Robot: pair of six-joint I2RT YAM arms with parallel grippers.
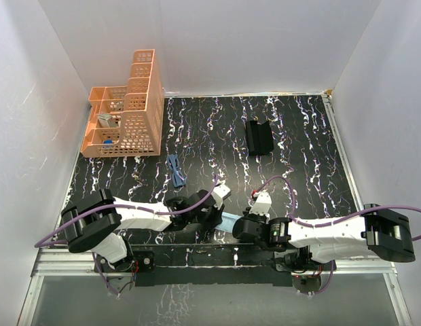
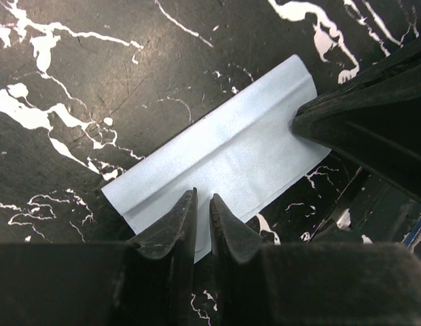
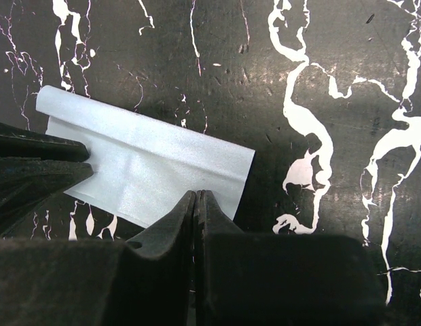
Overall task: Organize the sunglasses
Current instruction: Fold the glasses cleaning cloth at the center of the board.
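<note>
A black counter [image 1: 299, 156] veined with white fills the scene. At its far left corner stands an orange mesh organizer [image 1: 139, 125] with small items in its compartments. The left arm [image 1: 139, 216] and right arm [image 1: 326, 234] both reach inward along the near edge and meet at a light blue cloth [image 1: 230, 221] lying flat on the counter. A black glasses case [image 1: 259, 137] sits far back, right of centre, well apart from the arms. The sunglasses [image 1: 176, 170], folded and dark blue, lie on the counter left of centre, between the organizer and the left arm, touched by neither. The right jaws are clenched on the cloth's edge. The left jaws straddle the opposite edge with a thin slit between them; I cannot tell whether they grip it
</note>
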